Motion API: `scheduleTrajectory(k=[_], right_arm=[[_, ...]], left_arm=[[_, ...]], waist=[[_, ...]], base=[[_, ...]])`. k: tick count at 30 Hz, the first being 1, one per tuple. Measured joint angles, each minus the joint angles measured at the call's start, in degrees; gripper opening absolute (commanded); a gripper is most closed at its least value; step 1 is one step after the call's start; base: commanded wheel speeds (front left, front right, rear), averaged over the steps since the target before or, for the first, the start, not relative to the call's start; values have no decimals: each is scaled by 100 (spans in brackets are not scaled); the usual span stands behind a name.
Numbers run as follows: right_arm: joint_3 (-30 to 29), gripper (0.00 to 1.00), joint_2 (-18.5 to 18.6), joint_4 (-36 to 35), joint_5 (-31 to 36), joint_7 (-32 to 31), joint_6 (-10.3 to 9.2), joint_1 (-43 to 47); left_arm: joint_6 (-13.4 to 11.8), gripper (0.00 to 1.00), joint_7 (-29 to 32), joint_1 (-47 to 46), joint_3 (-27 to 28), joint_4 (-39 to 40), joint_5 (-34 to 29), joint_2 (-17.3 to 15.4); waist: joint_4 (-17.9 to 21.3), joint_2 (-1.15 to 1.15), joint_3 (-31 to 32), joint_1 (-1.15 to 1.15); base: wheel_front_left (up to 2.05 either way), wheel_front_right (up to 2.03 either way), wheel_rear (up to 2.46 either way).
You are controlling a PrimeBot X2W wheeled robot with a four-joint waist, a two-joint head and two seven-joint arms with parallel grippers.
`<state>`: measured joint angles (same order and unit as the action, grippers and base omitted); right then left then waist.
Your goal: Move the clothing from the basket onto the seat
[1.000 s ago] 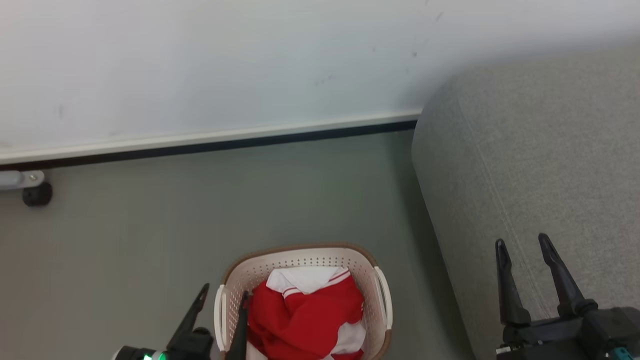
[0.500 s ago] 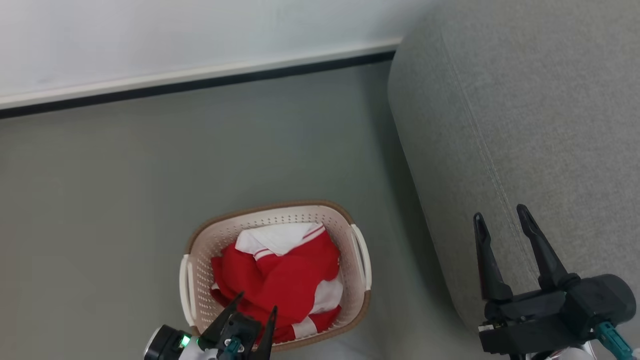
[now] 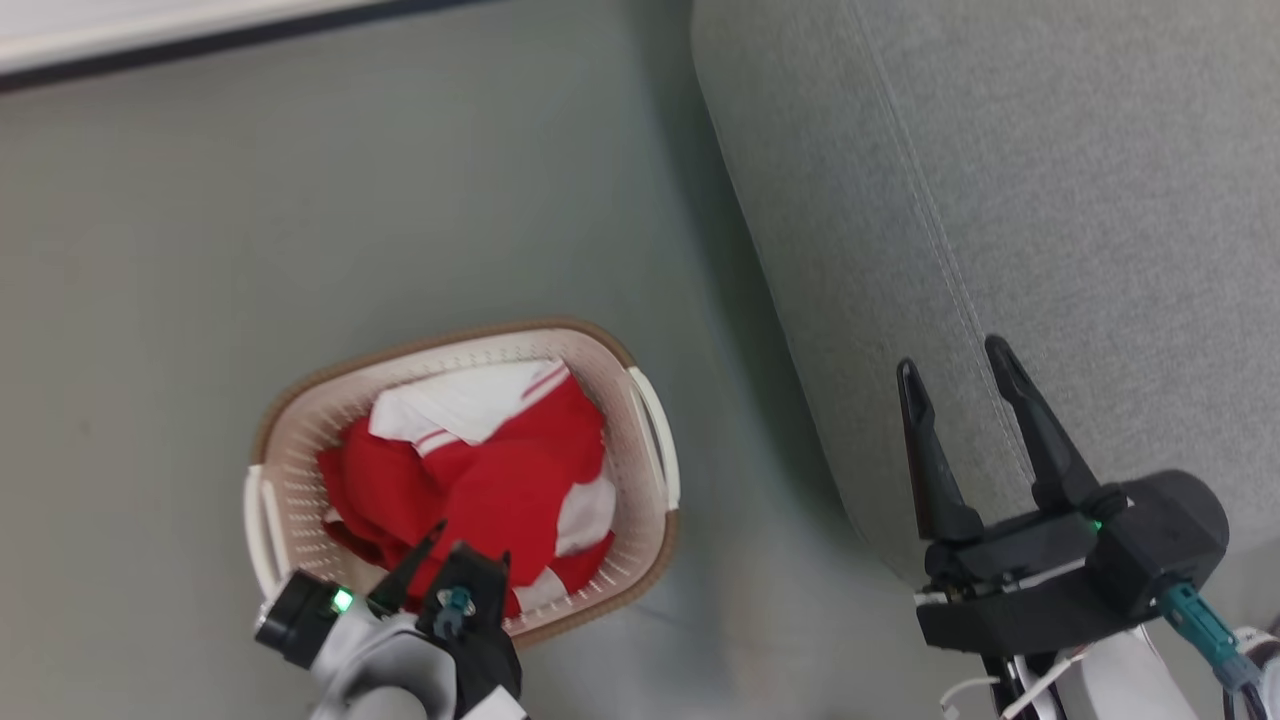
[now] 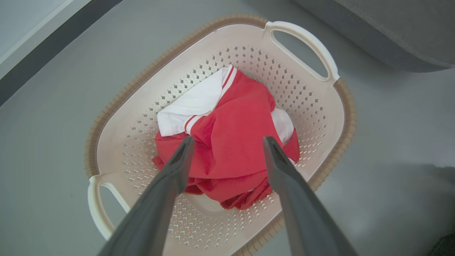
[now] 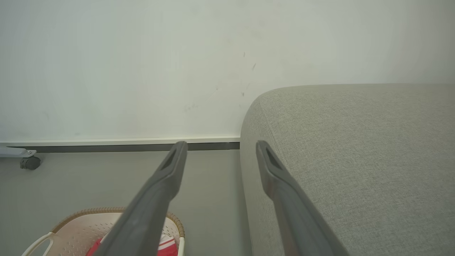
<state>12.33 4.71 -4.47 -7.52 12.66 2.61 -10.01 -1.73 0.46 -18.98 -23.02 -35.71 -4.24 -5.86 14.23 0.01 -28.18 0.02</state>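
On the grey floor (image 3: 300, 200) to my left, the basket (image 3: 655, 440) is sitting near the seat (image 3: 1050, 200), with a strip of floor between them. The clothing (image 3: 505, 470) is lying bunched inside the basket, red fabric on top and a white panel with striped trim poking out at its far side. I am holding the left hand (image 4: 228, 139) above the near part of the basket, pointing down at the heap. Its two fingers are spread wide with red fabric showing between them, and I cannot tell whether the tips are touching the cloth. The right hand (image 3: 950, 355) is hovering over the left edge of the seat, fingers also spread apart and gripping nothing. In the right wrist view a pale wall (image 5: 106, 71) is rising beyond the floor, and a small dark caster (image 5: 30, 163) is standing at its foot, far left.
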Motion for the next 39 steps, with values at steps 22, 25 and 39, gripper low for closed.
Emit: scheduleTrajectory(k=[22,25,39], right_arm=[[77,100,-108,-5,-155,102,51,-1297],[88,100,-114,-4,-187,103,51,-1408],[260,100,-168,401,-293,164,51,-1894]], left_arm=[[-181,100,426,-1435,385,-638,-151,-569],[-181,100,435,-1569,403,-647,-154,-614],[-231,48,447,-1967,433,-1032,-268,-724]], waist=[[592,0,-1792,-1],[620,1,-1945,-1],[854,0,-2741,-1]], base=[[0,0,0],[0,0,0],[0,0,0]])
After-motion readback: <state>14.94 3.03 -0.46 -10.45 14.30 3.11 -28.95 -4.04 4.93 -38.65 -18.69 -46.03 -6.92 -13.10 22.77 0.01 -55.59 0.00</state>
